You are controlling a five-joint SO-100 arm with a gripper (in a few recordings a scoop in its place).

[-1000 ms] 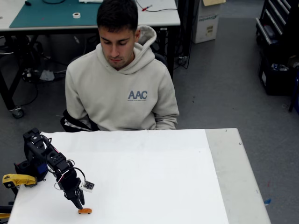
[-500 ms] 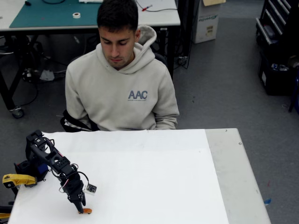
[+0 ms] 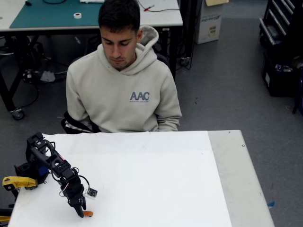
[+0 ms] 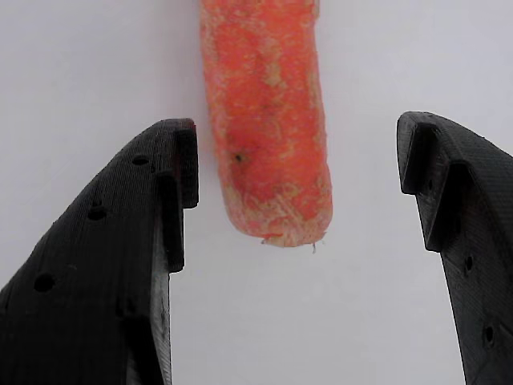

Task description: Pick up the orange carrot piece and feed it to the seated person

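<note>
Wrist view: rough, pale-flecked orange carrot piece (image 4: 266, 120) lies between the wide-spread, empty gripper (image 4: 292, 160).

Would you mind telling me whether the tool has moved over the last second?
Yes. In the fixed view the tool has dropped slightly toward the near edge of the table, down to the carrot piece, which lies where it did.

This looks like a workshop or robotics lab. Behind the white table (image 3: 156, 165), a wheeled workbench carries a green cutting mat (image 3: 52, 13), a roll of tape (image 3: 77, 15) and loose cables. To its right, on the grey floor (image 3: 227, 85), stand a cardboard box (image 3: 209, 21) and black shelving (image 3: 279, 42).
</note>
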